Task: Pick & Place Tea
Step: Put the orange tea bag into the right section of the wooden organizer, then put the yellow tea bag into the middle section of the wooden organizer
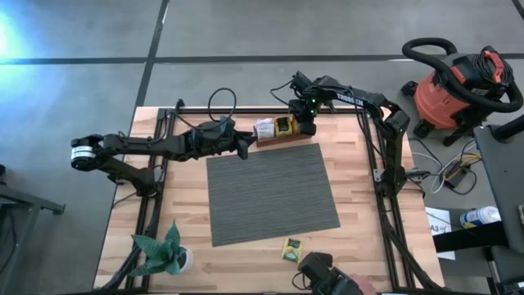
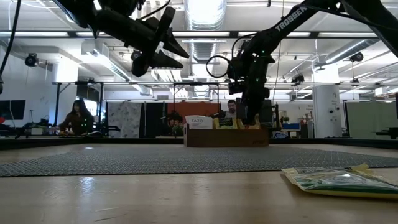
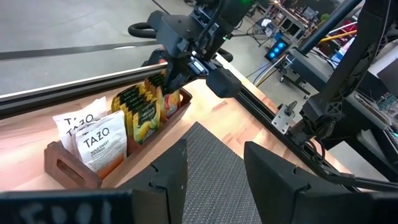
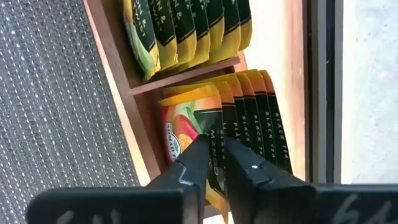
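Reaching into the wooden tea box [image 1: 276, 131] at the grey mat's [image 1: 271, 193] far edge, the right gripper [image 4: 213, 144] sets down an orange mango packet [image 4: 186, 134]; the left gripper [image 3: 214, 163], fingers apart, hovers beside the box.

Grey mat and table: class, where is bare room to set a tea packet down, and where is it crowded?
The grey mat lies bare. Wood between it and the plant is free. Crowded: the wooden tray at the mat's far edge, with the right gripper in its packets and the left gripper beside it.
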